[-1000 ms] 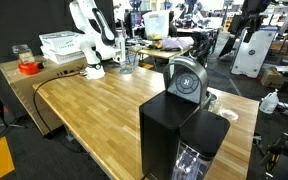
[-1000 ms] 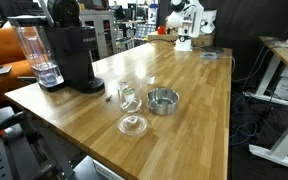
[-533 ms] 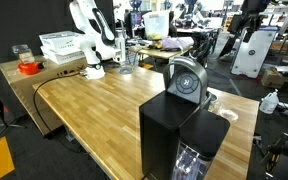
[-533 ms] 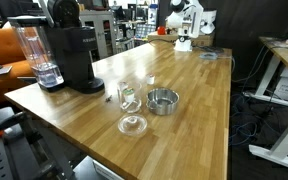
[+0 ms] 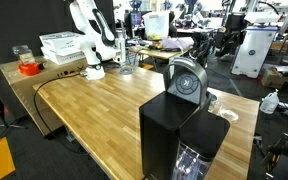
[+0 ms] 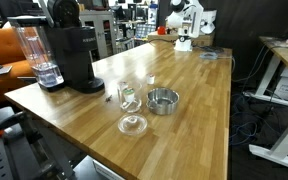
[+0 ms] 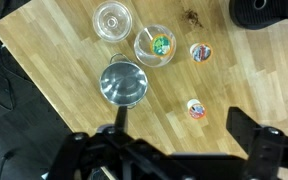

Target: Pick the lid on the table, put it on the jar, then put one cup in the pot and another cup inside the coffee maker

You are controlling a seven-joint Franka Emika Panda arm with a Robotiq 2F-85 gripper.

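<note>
The gripper (image 7: pixel 174 150) is seen in the wrist view, as dark parts along the bottom edge, and at the upper right of one exterior view; its fingers are spread wide with nothing between them, held high above the table (image 7: pixel 54 70). Another robot's arm (image 5: pixel 92 40) is seen folded at the far end of the table in both exterior views.

In the wrist view the pot (image 7: pixel 123 83) lies straight above the gripper's left part, its handle pointing up, away from the gripper, so its long axis runs up and down the picture. The lid (image 7: pixel 111 19) is shown above the pot, flat on the wood with the knob up. The jar (image 7: pixel 154 45) is just to the right of the lid, open, with coloured things inside. One cup (image 7: pixel 200 52) is to the right of the jar, and another cup (image 7: pixel 195 109) lies below it, nearer the gripper. All are apart from one another and well clear of the gripper. A dark rounded shape at the top right corner is cut off and belongs to the coffee maker.

In an exterior view the coffee maker (image 6: pixel 69 50) stands upright at the left side of the table, its head on top, with the jar (image 6: pixel 129 96), pot (image 6: pixel 162 100) and lid (image 6: pixel 132 125) to its right.
</note>
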